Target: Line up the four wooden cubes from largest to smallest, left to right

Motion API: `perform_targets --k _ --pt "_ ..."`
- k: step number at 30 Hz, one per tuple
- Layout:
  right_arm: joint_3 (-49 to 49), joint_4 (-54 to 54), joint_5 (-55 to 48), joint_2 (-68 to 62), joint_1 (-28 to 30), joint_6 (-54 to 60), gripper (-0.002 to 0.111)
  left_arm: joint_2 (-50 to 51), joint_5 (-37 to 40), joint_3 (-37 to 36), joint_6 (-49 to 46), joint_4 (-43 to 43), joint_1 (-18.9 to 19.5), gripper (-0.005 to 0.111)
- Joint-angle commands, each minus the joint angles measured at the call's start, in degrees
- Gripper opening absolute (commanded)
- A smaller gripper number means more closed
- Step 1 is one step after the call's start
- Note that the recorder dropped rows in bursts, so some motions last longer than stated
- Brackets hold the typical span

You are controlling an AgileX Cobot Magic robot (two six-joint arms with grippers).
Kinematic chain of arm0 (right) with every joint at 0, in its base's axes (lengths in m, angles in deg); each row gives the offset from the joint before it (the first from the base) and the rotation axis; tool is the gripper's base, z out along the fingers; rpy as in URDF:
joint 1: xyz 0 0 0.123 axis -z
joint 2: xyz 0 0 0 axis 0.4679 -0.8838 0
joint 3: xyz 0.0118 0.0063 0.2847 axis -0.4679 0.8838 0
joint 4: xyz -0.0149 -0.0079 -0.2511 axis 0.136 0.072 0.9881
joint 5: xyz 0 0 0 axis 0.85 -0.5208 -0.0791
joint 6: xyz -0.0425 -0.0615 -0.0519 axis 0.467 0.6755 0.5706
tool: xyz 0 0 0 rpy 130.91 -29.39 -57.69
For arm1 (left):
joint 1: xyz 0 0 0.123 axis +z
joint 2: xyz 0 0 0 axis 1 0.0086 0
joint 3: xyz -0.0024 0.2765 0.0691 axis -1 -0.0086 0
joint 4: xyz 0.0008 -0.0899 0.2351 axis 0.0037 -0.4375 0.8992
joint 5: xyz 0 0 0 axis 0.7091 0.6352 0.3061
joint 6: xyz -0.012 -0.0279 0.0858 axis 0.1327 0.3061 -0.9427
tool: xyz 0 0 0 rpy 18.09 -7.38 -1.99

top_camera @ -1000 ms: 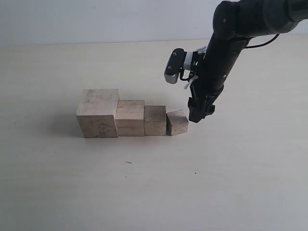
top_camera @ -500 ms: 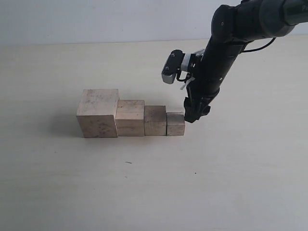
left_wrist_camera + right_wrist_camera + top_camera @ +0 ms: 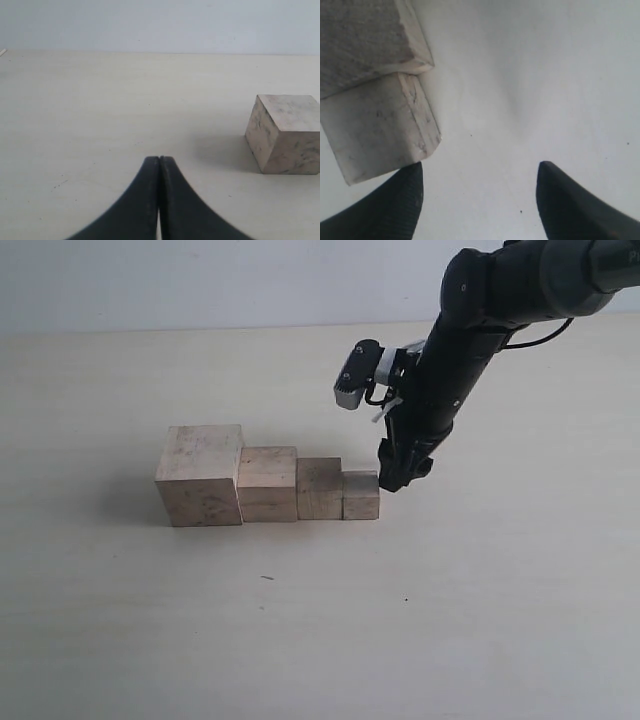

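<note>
Four pale wooden cubes stand in a touching row on the table, shrinking from left to right: the largest cube (image 3: 200,476), the second cube (image 3: 267,484), the third cube (image 3: 320,488) and the smallest cube (image 3: 361,495). My right gripper (image 3: 398,473) is down at the table against the smallest cube's right side. In the right wrist view it (image 3: 479,172) is open with nothing between its fingers, and one fingertip (image 3: 405,192) touches the smallest cube (image 3: 382,130). My left gripper (image 3: 159,159) is shut and empty, raised over the table, with the largest cube (image 3: 285,133) off to one side.
The pale table top (image 3: 320,620) spreads wide around the row. A light wall (image 3: 200,280) runs behind the table's far edge. The black right arm (image 3: 480,310) slants down from the upper right.
The right gripper has pushed the smallest cube left and squared it up. The whole row has slid a little to the left.
</note>
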Motion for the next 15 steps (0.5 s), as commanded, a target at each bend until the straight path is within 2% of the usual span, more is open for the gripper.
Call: perform_targets --k 1,8,15 --pt "0.16 -1.05 1.03 0.0 0.12 0.36 0.062 -0.35 -0.63 -0.2 -0.06 0.07 -0.23 0.0" --pt "0.02 -0.52 0.14 0.31 0.12 -0.27 0.062 -0.35 -0.63 -0.2 -0.06 0.07 -0.23 0.0" --pt "0.02 7.55 0.58 5.09 0.12 -9.1 0.062 -0.35 -0.63 -0.2 -0.06 0.07 -0.23 0.0"
